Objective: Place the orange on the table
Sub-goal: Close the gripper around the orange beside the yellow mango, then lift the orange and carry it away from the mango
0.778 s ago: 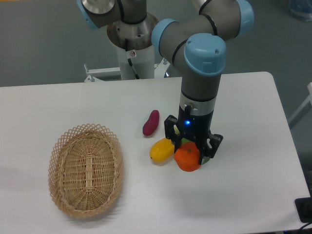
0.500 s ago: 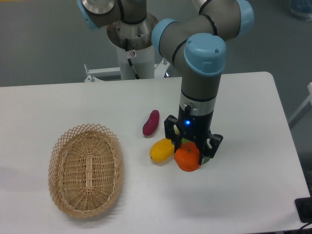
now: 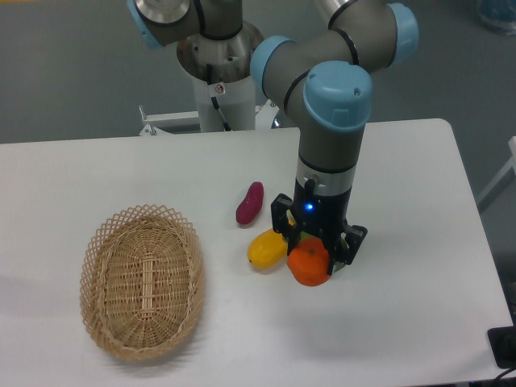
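The jaws pinch the orange from either side, holding it directly beneath them and high over the worktop; whether it touches the yellow fruit can't be told.

Small round bright-orange fruit clamped between black two-finger pincer, high over large white rectangular desk; no contact w/ desk. Elongated yellow mango-like fruit just left of it; whether touching can't be told. Purple-red oblong fruit lying further back-left. Oval woven wicker basket well apart at front left.
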Controlling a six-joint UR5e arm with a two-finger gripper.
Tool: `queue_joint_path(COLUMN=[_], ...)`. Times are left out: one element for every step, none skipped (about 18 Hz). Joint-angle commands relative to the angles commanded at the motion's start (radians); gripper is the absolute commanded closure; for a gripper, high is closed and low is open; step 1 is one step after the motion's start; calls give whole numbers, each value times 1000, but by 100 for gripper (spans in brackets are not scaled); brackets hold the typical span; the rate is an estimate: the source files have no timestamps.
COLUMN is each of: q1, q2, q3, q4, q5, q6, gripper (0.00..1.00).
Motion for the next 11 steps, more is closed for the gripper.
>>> queue_joint_path(q1=[6, 11, 12, 12, 12, 11, 9, 9, 9, 6, 3], q2=[-14, -28, -46, -66, -89, -112, -133, -152, -164, -172, -184], q3=[0, -2, 3, 6, 9, 9, 14, 14, 14, 11, 8], q4=[25, 37, 54, 72, 100, 135, 173, 195, 198, 198, 198], q5=[2, 2, 3, 11, 21, 37, 38, 40, 40, 41, 43], q6=[-1, 0, 0, 0, -1, -8, -9, -11, -11, -14, -15], gripper=[33, 33, 33, 33, 33, 33, 33, 33, 33, 33, 33])
